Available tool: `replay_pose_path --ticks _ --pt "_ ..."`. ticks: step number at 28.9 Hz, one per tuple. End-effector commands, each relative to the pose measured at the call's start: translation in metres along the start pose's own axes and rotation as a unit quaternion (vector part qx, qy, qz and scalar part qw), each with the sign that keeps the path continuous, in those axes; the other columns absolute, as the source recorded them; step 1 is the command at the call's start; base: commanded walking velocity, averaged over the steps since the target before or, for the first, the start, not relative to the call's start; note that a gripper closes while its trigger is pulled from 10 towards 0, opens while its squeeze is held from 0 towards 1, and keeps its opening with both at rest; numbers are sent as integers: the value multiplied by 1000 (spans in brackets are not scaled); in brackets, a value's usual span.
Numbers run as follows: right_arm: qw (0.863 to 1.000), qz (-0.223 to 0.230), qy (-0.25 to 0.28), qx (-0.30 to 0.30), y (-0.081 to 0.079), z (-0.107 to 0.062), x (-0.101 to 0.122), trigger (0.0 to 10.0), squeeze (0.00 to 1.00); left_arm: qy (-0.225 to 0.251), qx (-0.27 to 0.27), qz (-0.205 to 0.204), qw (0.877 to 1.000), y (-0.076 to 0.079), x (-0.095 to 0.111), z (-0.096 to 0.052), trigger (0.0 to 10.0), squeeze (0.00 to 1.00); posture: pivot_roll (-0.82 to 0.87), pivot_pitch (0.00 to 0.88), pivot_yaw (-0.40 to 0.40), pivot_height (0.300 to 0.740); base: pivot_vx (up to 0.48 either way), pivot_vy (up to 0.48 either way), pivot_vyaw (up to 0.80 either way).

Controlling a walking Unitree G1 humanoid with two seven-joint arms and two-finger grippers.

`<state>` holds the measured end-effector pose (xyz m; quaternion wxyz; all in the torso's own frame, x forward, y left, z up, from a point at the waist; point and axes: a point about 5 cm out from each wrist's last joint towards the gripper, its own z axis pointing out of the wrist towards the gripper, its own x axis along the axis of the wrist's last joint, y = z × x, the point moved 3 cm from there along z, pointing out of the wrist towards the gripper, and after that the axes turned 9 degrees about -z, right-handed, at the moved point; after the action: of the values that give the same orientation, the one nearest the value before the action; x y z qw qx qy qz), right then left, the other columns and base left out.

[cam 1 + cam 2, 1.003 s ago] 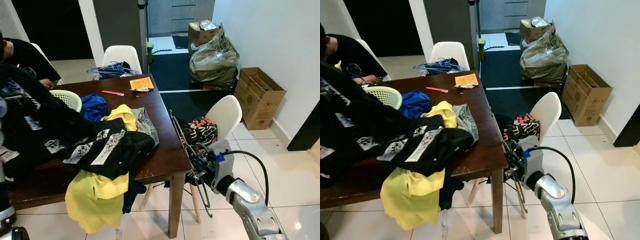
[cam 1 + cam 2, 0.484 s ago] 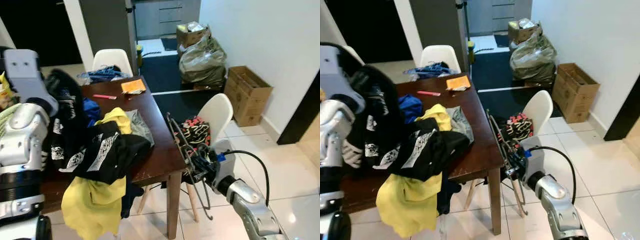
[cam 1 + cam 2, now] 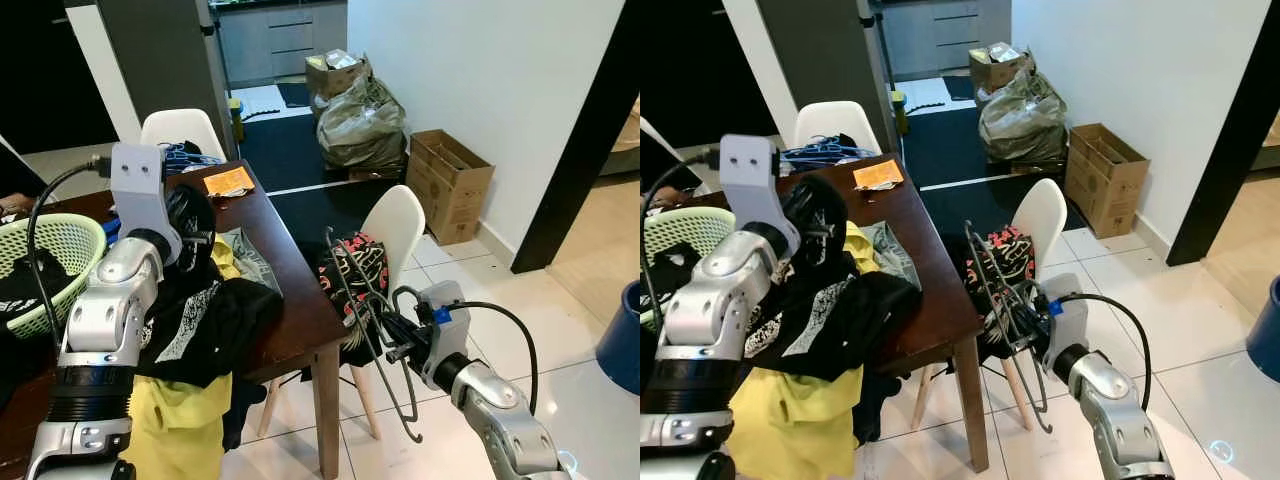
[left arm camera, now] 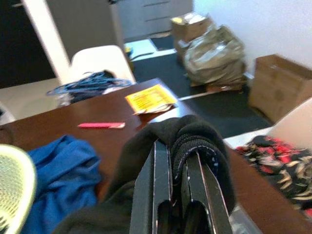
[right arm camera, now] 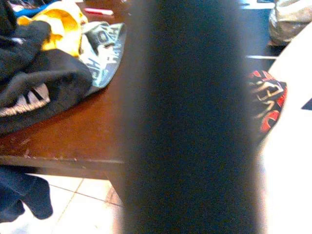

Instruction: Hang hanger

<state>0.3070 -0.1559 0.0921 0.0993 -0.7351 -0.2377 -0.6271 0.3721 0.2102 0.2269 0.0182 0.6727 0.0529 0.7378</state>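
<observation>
— How do the jaws stand?
— The right gripper (image 3: 392,343) is clamped on a hanger, held off the table's (image 3: 300,325) corner near a white chair (image 3: 400,215).
— And the left gripper (image 4: 178,161)?
— Pinched together on a black garment (image 4: 190,134), raised above the table.

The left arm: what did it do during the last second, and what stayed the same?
The left gripper came sideways and down and now stands raised above the table, shut on the black shirt, which moves with it. The camera also turned right, so the scene shifted. The right gripper still holds the hanger beside the table corner; the yellow paper stays put.
</observation>
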Motion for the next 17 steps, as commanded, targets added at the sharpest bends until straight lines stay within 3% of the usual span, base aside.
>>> replay_pose_path --ticks 1,2,3,6,8,14,15,16,17 --pt "1000 10 6 4 -3 0 2 10000 0 -63 41 27 997 -19 -33 -6 10000 0 -45 4 73 740 0 0 0" --pt "1000 10 6 4 -3 0 2 10000 0 -63 41 27 997 -19 -33 -6 10000 0 -45 4 73 740 0 0 0" --pt "1000 12 6 5 -3 0 2 10000 0 -112 41 53 992 -25 -57 -14 10000 1000 -44 6 74 740 0 0 0" --pt "1000 14 6 6 -3 0 2 10000 0 -147 25 80 986 -27 -75 -22 10000 1000 -46 4 74 740 0 0 0" --pt "1000 16 6 8 -4 1 2 10000 0 -156 -24 100 982 -16 -79 -29 10000 1000 -42 3 74 740 0 0 0" --pt "1000 17 7 9 -4 1 2 10000 0 -138 -70 105 982 -5 -63 -29 10000 1000 -45 0 73 740 0 0 0" --pt "1000 16 7 9 -4 0 2 10000 0 -130 -101 107 981 1 -48 -30 10000 1000 -45 0 73 740 0 0 0" --pt "1000 16 7 9 -4 0 2 10000 0 -130 -101 107 981 1 -48 -30 10000 1000 -45 0 73 740 0 0 0" --pt "1000 16 6 9 -4 0 2 10000 0 -120 -122 106 979 4 -31 -30 10000 1000 -44 0 71 740 0 0 0"
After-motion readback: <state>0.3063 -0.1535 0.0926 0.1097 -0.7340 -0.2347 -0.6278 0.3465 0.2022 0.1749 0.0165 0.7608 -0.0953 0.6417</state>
